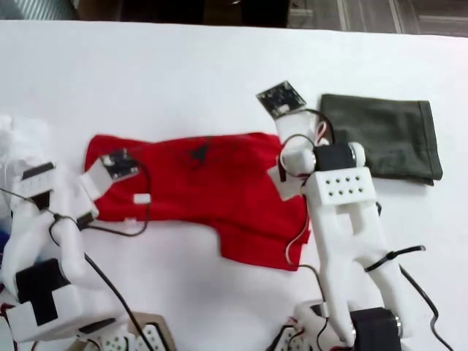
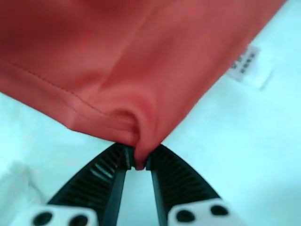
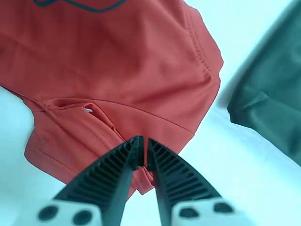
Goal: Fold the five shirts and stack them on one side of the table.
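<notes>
A red shirt [image 1: 197, 186] lies spread across the middle of the white table [image 1: 219, 66]. My left gripper [image 1: 97, 191] sits at the shirt's left edge. In the left wrist view this left gripper [image 2: 138, 162] is shut on a pinched fold of the red shirt [image 2: 131, 56], whose white label [image 2: 247, 63] lies off to the side. My right gripper [image 1: 282, 184] is at the shirt's right edge. The right wrist view shows the right gripper [image 3: 143, 157] shut on the hem of the red shirt [image 3: 108, 61]. A folded dark green shirt [image 1: 382, 137] lies at the back right.
Pale cloth [image 1: 16, 139] is bunched at the table's left edge, behind the left arm. The dark green shirt [image 3: 270, 103] lies a short way from the red shirt's corner. Bare table stretches along the back and in front of the red shirt.
</notes>
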Tool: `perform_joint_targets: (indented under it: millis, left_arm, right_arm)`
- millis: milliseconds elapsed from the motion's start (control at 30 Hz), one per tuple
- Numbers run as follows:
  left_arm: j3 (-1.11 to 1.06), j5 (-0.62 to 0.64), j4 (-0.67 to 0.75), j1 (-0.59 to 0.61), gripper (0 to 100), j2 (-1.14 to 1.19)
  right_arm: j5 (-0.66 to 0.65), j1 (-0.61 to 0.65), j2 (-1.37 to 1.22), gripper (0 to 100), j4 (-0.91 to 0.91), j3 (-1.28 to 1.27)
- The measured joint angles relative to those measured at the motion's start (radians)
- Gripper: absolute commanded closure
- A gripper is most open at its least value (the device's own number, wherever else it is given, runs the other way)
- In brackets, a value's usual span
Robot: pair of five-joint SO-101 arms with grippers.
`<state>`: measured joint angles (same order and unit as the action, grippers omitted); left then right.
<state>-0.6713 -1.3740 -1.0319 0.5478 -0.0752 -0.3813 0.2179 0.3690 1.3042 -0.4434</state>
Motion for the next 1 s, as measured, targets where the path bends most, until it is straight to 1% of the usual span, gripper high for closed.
perform_joint_targets:
  millis: [167, 233, 367, 500, 600, 767, 900, 1000]
  left_arm:
    - [0.149, 0.000, -0.155, -0.032, 97, 0.000]
    - [0.196, 0.000, -0.184, -0.049, 97, 0.000]
    - [0.239, 0.009, -0.193, -0.097, 97, 0.000]
    - [0.239, 0.054, -0.126, -0.140, 97, 0.000]
    - [0.253, 0.068, -0.117, -0.152, 97, 0.000]
    - [0.259, 0.049, -0.212, -0.157, 97, 0.000]
    - [0.259, 0.040, -0.258, -0.150, 97, 0.000]
    - [0.259, 0.040, -0.269, -0.126, 91, 0.000]
  right_arm:
    - [0.000, 0.000, 0.000, 97.8, 0.000, 0.000]
    - [0.000, 0.000, 0.000, 97.8, 0.000, 0.000]
    - [0.000, 0.000, 0.000, 97.8, 0.000, 0.000]
    - [0.000, 0.000, 0.000, 97.8, 0.000, 0.000]
    - [0.000, 0.000, 0.000, 97.8, 0.000, 0.000]
    - [0.000, 0.000, 0.000, 97.8, 0.000, 0.000]
    - [0.000, 0.000, 0.000, 97.8, 0.000, 0.000]
    - [0.000, 0.000, 0.000, 97.8, 0.000, 0.000]
